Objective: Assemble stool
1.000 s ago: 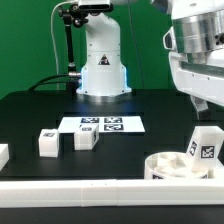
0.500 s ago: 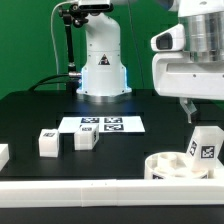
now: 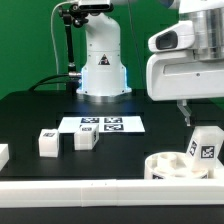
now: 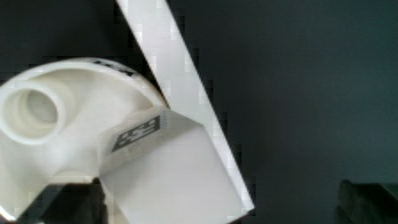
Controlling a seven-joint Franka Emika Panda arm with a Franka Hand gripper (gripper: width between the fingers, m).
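The black table (image 3: 30,110) fills the exterior view, edged at 6 o'clock by the long white rail (image 3: 80,196). Over the table's 3 o'clock side hangs the arm's gripper (image 4: 217,200). In the wrist view its dark fingers (image 4: 59,202) sit at opposite edges of the picture, spread wide with nothing pinched between them. Next in size is the seat disc (image 3: 168,166), a round white dish with a raised rim and a hollow centre. It lies flat at about 4 o'clock in the exterior view, just behind the rail. The marker board (image 3: 100,125) lies at the middle of the table. The upright leg (image 3: 203,145) stands at the seat's right edge. It is at roughly 5 o'clock from the one fingertip showing in the exterior view, near it but not touching. Its long axis runs 12 to 6, close to vertical, so a grasp would probably need a short drop with the jaws straddling the block's sides. The leg is a short, blocky white piece with a black-and-white tag facing the camera. The rim hides its foot, so whether it sits in a socket cannot be told. A loose leg (image 3: 47,142) and a second loose leg (image 3: 86,138) rest at 8 o'clock, well apart from the hand.
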